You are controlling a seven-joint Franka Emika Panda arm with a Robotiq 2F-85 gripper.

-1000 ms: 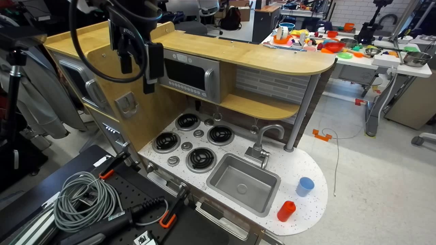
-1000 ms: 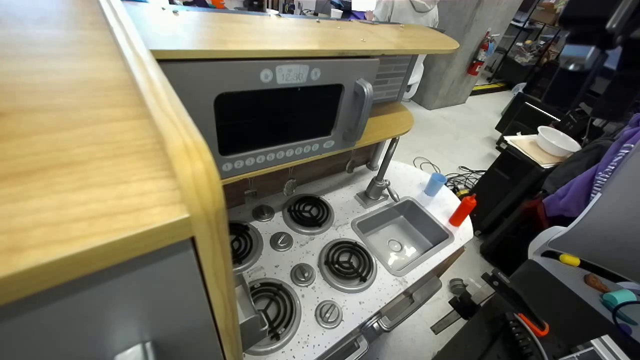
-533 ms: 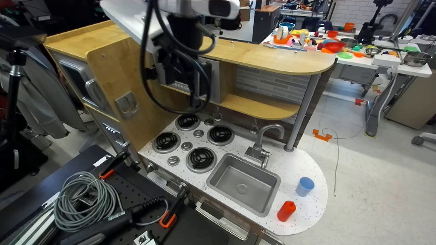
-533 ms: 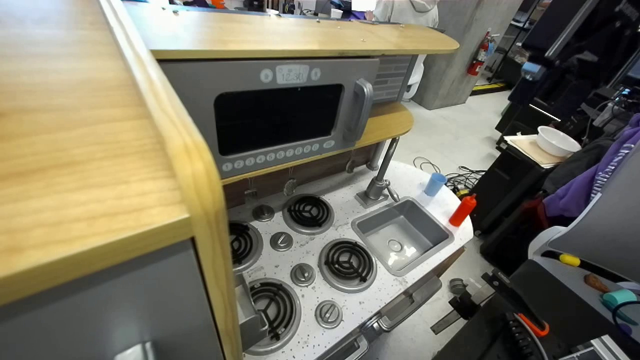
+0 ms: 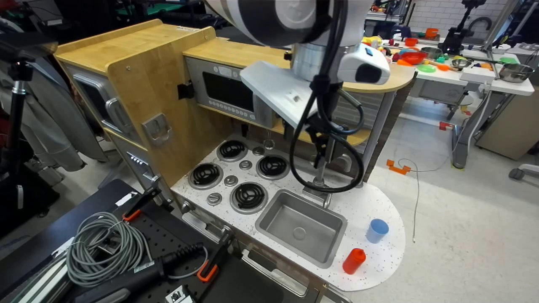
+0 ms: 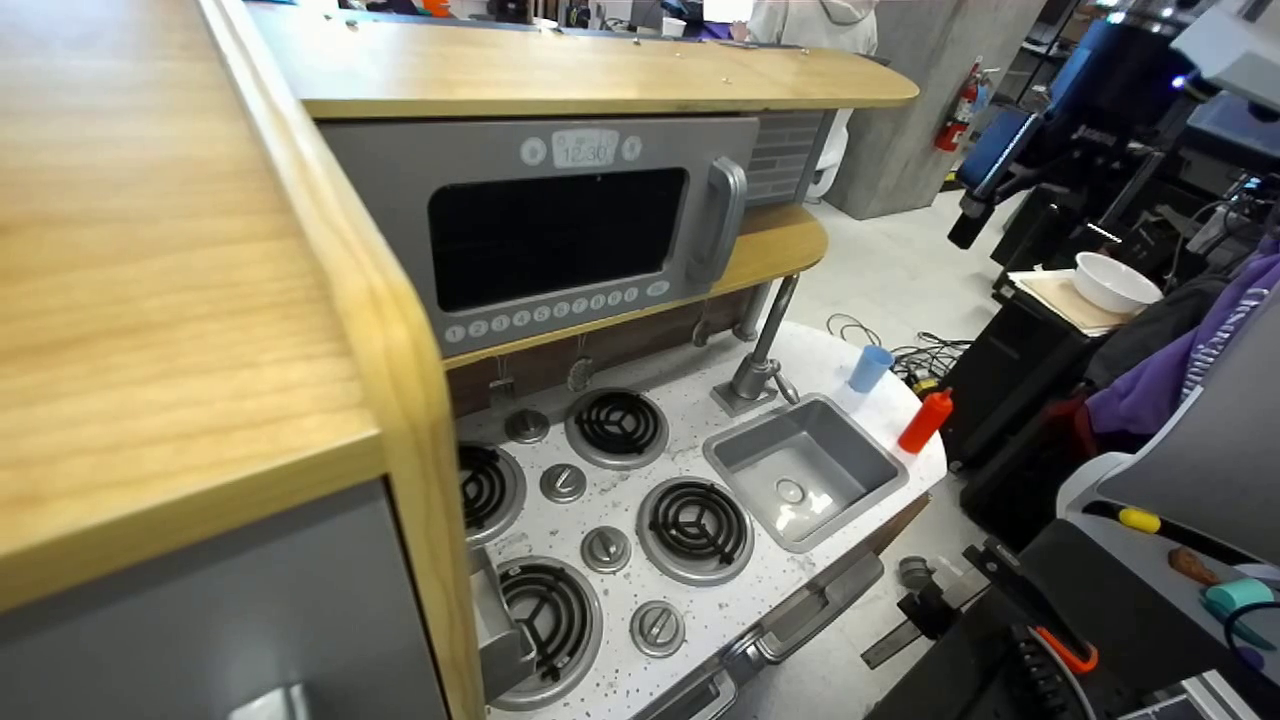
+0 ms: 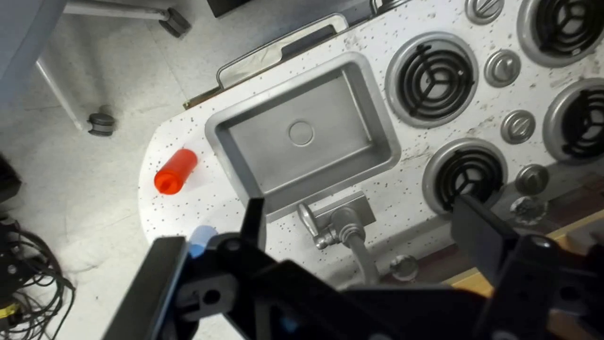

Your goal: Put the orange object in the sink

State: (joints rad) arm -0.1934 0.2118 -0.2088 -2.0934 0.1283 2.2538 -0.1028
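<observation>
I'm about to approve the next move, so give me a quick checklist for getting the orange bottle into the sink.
1. End effector open: ok, spread wide and holding nothing.
2. Orange bottle upright on the countertop: ok.
3. End effector lined up over the bottle: not ok, the bottle sits left of centre in the wrist view, outside the spread.
4. Gap between bottle and blue cup: ok, they stand apart.
5. Sink free to take the bottle: ok, nothing shows in it.
6. Bottle's contents and weight: cannot tell from these views.
</observation>
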